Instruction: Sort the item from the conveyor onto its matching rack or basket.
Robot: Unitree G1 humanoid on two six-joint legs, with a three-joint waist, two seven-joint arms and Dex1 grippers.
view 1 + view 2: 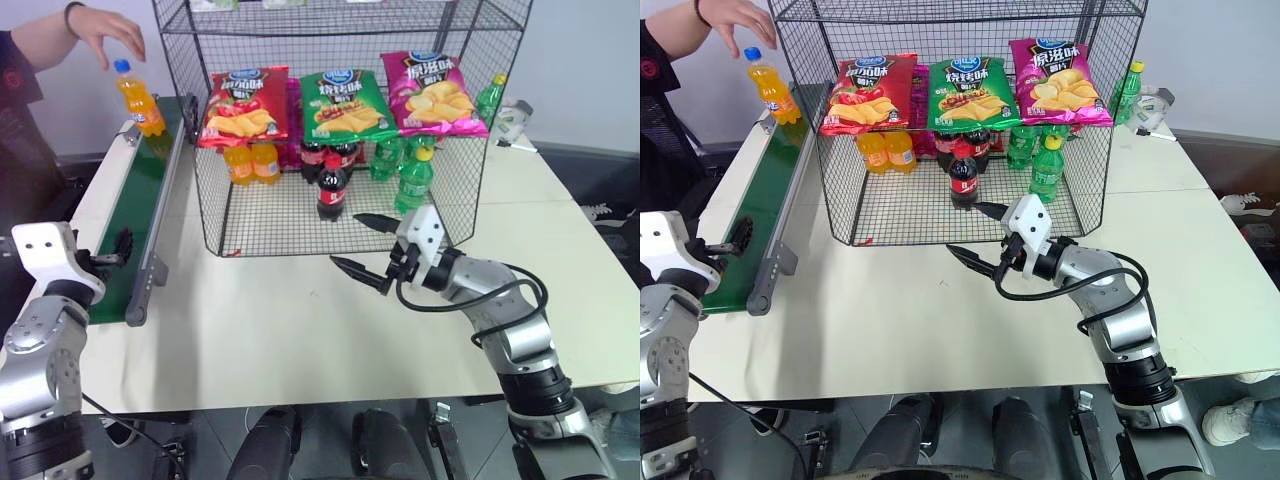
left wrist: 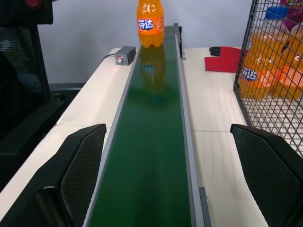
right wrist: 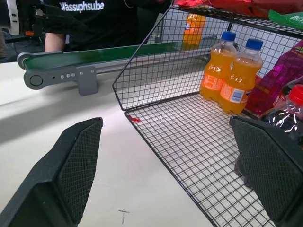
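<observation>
An orange soda bottle (image 1: 138,100) with a blue cap stands upright at the far end of the dark-green conveyor (image 1: 140,210). A person's hand (image 1: 105,30) hovers just above its cap. My left gripper (image 1: 112,252) is open at the near end of the belt, looking along it at the bottle (image 2: 150,23), far from it. To the right of the belt stands the black wire rack (image 1: 470,190). My right gripper (image 1: 350,242) is open and empty just outside the rack's open front.
Inside the rack stand two orange bottles (image 1: 250,160), cola bottles (image 1: 332,188) and green bottles (image 1: 415,180), with chip bags (image 1: 345,100) lying on the shelf above them. A grey control box (image 2: 125,55) and a red object (image 2: 222,60) lie beside the belt's far end.
</observation>
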